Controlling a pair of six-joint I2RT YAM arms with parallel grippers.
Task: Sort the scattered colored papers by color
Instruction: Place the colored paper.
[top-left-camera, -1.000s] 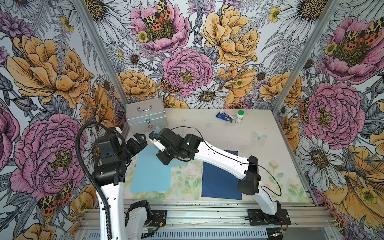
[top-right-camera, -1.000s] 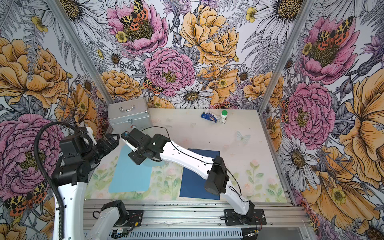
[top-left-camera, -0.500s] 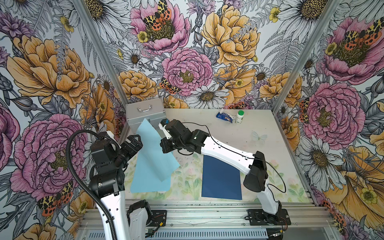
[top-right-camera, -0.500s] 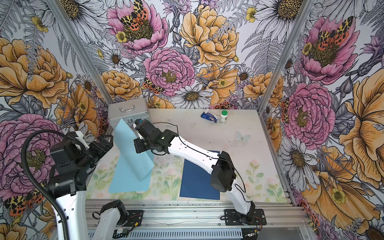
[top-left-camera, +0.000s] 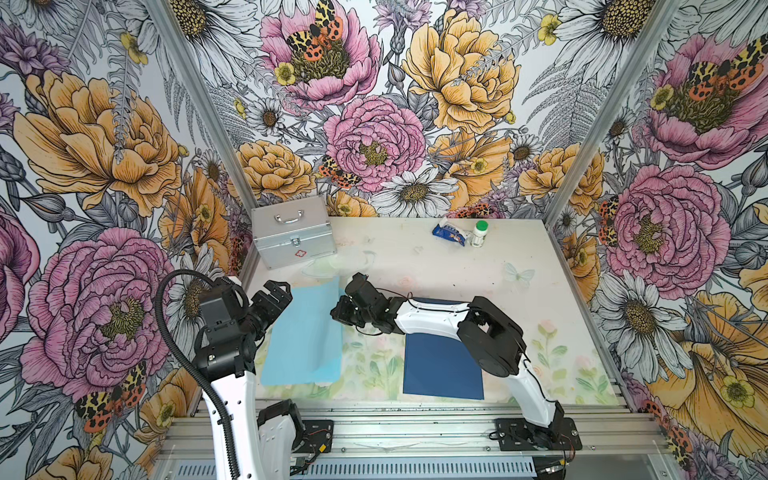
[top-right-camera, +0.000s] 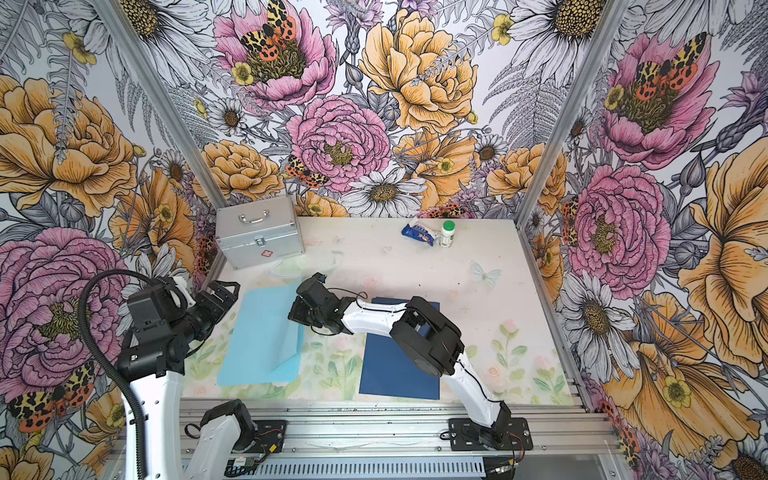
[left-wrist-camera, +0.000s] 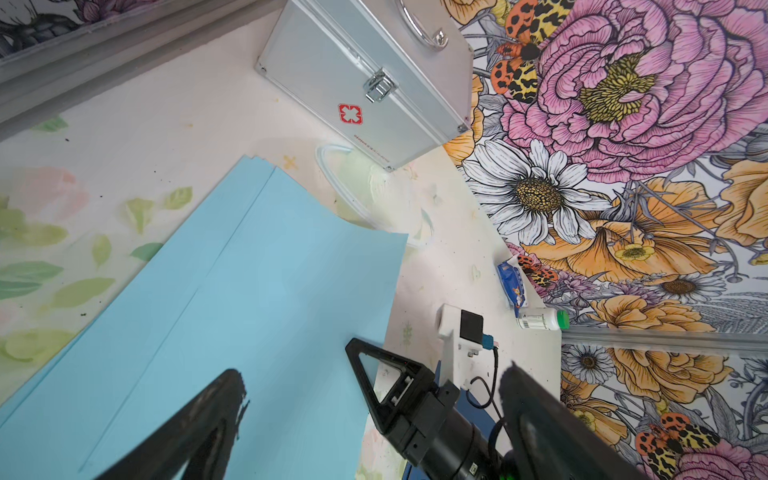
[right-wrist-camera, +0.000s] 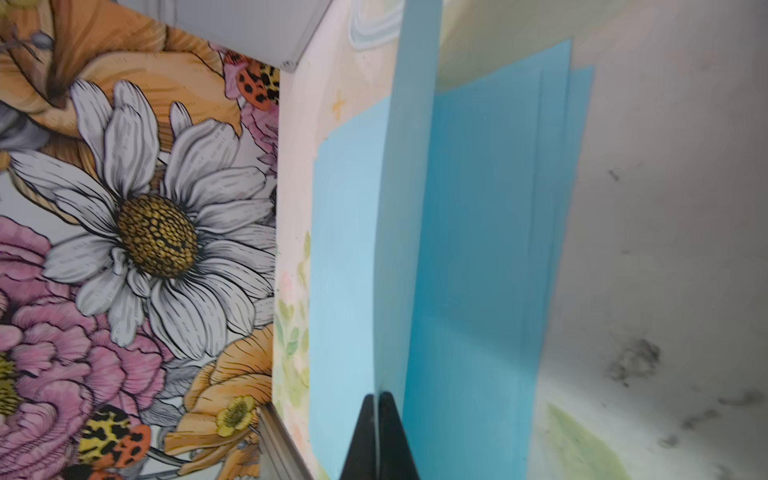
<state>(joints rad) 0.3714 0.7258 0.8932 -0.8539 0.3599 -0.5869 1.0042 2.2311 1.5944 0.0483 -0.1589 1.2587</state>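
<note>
A thin light sky-blue paper sheet (right-wrist-camera: 409, 208) is pinched at its edge by the clenched right gripper (right-wrist-camera: 378, 401) and tilted over the light-blue paper stack (top-left-camera: 291, 353) on the floral desk (top-left-camera: 436, 266). A dark navy rectangular paper sheet (top-left-camera: 440, 370) is seen lying apart from the stack. The left gripper (top-left-camera: 278, 291) is spread wide, empty.

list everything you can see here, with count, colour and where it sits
light blue papers: several, count unclear, sky blue, stacked front left on the table
lifted sheet: one, sky blue, raised over that stack
navy paper: at least one, dark blue, front centre, partly under the right arm
metal case: one, silver with red cross, back left corner
packet: one, blue and white, back, beside the bottle
bottle: one, white with green cap, back
clear plastic item: one, see-through, in front of the case
table: one, pale floral print
left pincer: black, open, beside the stack
right pincer: black, shut on the lifted sheet
</note>
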